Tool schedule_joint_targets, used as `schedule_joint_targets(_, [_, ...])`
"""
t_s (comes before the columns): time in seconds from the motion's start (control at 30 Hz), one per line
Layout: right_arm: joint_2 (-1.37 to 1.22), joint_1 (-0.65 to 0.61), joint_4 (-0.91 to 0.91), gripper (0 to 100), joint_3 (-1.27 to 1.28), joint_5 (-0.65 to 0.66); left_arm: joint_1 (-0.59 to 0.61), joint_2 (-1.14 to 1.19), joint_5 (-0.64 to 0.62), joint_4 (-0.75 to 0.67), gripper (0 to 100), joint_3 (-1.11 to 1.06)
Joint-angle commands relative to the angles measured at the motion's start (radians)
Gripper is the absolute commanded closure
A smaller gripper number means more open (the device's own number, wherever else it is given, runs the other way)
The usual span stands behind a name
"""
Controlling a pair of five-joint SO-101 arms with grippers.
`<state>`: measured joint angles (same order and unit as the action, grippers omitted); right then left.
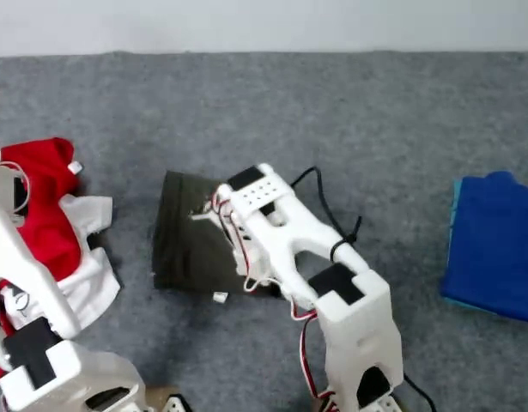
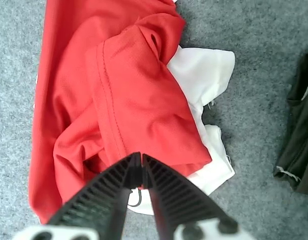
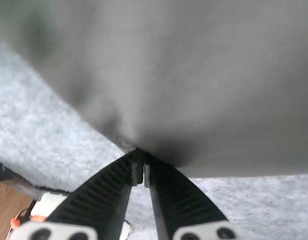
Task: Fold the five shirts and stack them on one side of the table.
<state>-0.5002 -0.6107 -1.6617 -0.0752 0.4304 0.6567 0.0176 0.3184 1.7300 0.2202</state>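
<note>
Left gripper (image 2: 139, 170): clenched, tips over your red shirt (image 2: 123, 95).
Right gripper (image 3: 139, 167): you're pinching dark shirt (image 3: 194, 75) edge.
Blue shirt (image 1: 495, 249): well apart.

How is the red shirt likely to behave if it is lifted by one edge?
The red shirt lies in soft creases, so it is probably floppy and would drape from the pinch. It looks thin, likely light. It overlaps the white shirt, so a push might drag that along.
</note>
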Motion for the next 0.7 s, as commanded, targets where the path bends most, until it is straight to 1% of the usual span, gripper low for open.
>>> schedule_joint_targets(0.0, [0.028, 0.022, -0.016, 99.0, -0.110, 0.000, 0.000, -0.068, -0.006, 0.015, 98, 0.010])
schedule_joint_targets(0.17, [0.070, 0.022, -0.088, 99.0, -0.384, 0.002, 0.000, -0.068, -0.006, 0.015, 98, 0.010])
schedule_joint_targets(0.33, [0.038, 0.016, -0.030, 98.7, -0.631, 0.002, 0.000, -0.068, -0.006, 0.015, 98, 0.010])
schedule_joint_targets(0.53, [-0.090, 0.021, 0.085, 98.7, -0.690, 0.008, 0.000, -0.068, -0.006, 0.015, 98, 0.010])
schedule_joint_targets(0.6, [-0.122, 0.022, 0.088, 98.9, -0.690, 0.003, 0.000, -0.068, -0.006, 0.015, 98, 0.010])
schedule_joint_targets(0.67, [-0.139, 0.022, 0.054, 98.8, -0.692, 0.002, 0.000, -0.068, -0.006, 0.020, 98, 0.010])
